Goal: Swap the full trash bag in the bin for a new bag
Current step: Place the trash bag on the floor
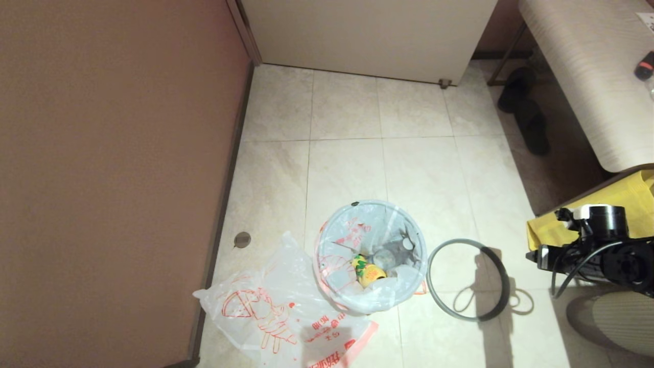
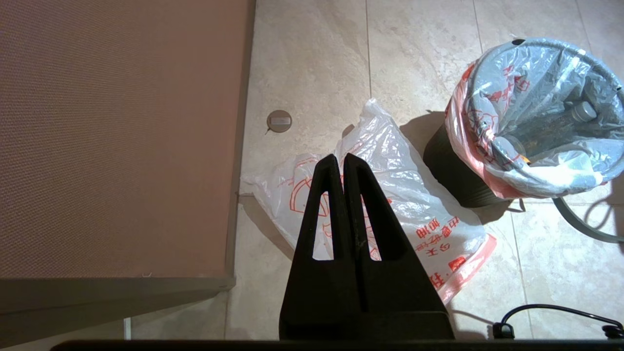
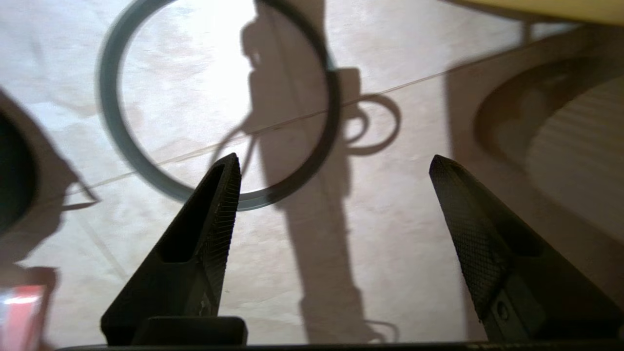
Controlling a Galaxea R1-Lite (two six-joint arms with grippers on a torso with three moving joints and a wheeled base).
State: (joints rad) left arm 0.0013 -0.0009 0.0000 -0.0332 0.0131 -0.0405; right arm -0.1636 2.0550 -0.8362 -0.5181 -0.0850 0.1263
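Observation:
The black bin (image 2: pixel 453 170) stands on the tiled floor, lined by the full trash bag (image 1: pixel 352 225), whose orange-red band is folded over the rim. A yellow can (image 1: pixel 369 271) and a bottle lie inside it. The new bag (image 1: pixel 276 306) with its red cartoon lies flat on the floor left of the bin. The grey rim ring (image 1: pixel 428 278) lies on the floor right of the bin. My left gripper (image 2: pixel 342 158) hangs shut and empty above the new bag (image 2: pixel 424 200). My right gripper (image 3: pixel 336 163) is open above bare floor, next to the ring (image 3: pixel 109 107).
A brown wall (image 1: pixel 102 153) runs along the left, with a floor drain (image 1: pixel 242 239) beside it. A white door (image 1: pixel 368 36) stands at the back. On the right are a bench (image 1: pixel 587 76), black slippers (image 1: pixel 526 107), a yellow fabric bag (image 1: pixel 631 197) and my right arm (image 1: pixel 603 240).

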